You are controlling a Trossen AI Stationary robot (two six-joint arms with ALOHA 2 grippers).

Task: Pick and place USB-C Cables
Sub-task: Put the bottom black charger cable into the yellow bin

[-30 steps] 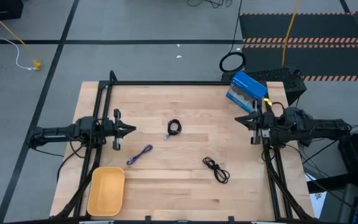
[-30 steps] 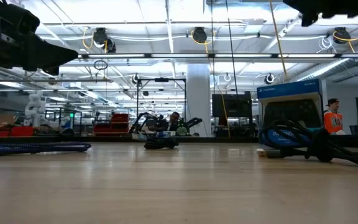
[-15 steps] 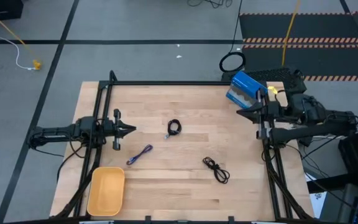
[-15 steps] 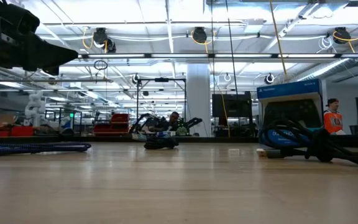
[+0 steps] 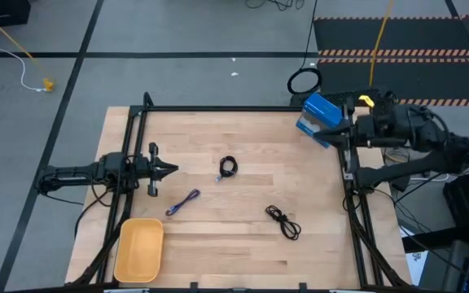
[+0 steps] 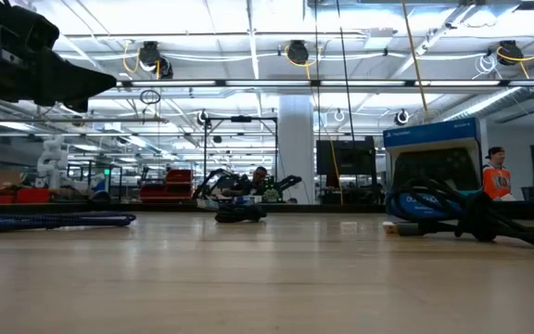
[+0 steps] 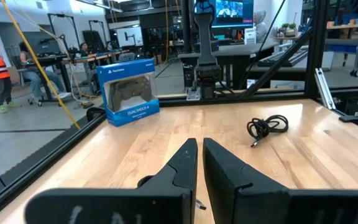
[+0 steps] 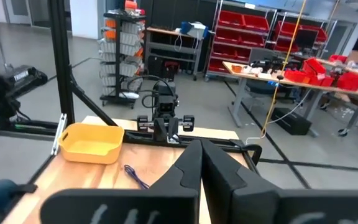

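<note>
The table (image 5: 243, 252) is pale wood planking with a fine grain, framed by thin black metal bars. On it lie 3 thin USB-C cables: a tight black coil (image 5: 228, 167) just below the centre of the high view, a purple bundle (image 5: 183, 203) lying slantwise to its lower left, and a loose black bundle (image 5: 283, 221) of tangled loops at lower centre-right. A smooth yellow tray (image 5: 140, 249) with rounded corners sits at the lower left, and a glossy blue box (image 5: 322, 119) lies tilted at the upper right. The left gripper (image 5: 172, 170) hovers at the table's left edge, its 2 dark wedge-shaped fingers (image 7: 185, 163) nearly touching with only a slit between, holding nothing. The right gripper (image 5: 330, 130) sits at the upper right by the blue box, fingers pressed together and empty. In the low view the cables are hard to make out, and only the left arm shows, cut off at the top left corner.
</note>
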